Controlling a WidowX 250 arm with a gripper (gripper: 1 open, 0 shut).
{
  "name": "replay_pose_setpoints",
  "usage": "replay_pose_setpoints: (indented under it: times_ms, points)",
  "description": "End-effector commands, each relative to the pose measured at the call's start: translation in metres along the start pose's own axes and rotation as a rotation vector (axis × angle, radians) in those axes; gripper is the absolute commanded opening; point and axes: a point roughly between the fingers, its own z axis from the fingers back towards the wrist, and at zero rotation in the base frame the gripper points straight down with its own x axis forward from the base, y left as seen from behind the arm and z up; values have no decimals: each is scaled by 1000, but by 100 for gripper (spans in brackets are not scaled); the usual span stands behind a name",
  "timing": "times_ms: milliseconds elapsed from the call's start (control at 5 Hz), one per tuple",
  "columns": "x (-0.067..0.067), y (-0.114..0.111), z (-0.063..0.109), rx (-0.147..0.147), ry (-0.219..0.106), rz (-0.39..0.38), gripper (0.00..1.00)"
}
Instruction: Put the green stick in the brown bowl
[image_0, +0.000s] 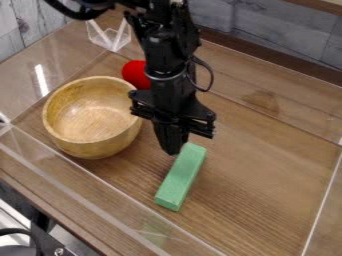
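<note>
Green stick (181, 178): plain light green, uniform. Brown bowl (91, 117): golden light brown, darker shading within. Tabletop (267, 130): medium brown with faint darker lines. Robot arm (163, 70): black with grey highlights. Round toy (135, 73): bright red. Cable (30, 236): black.

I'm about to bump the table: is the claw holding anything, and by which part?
No, the claw holds nothing; the green stick lies on the table below it.

1. Light-green block (181, 180) lying flat on the wooden table (261, 130).
2. Round light-brown wooden bowl (91, 118) left of the block in view, apart from it.
3. Black gripper (171, 146) above the table, near the block's upper end.
4. Red toy (135, 73) behind the bowl.
</note>
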Motion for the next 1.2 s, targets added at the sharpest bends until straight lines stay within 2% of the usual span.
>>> replay_pose_setpoints:
  times_ms: [0, 200, 400, 800, 1000]
  points:
    - [14, -8, 6, 1, -46, 6, 0]
    - [10, -15, -11, 4, -37, 12, 0]
    - [10, -16, -9, -8, -41, 35, 0]
    - [25, -15, -4, -10, -36, 100, 0]
    - [24, -12, 8, -10, -37, 176, 0]
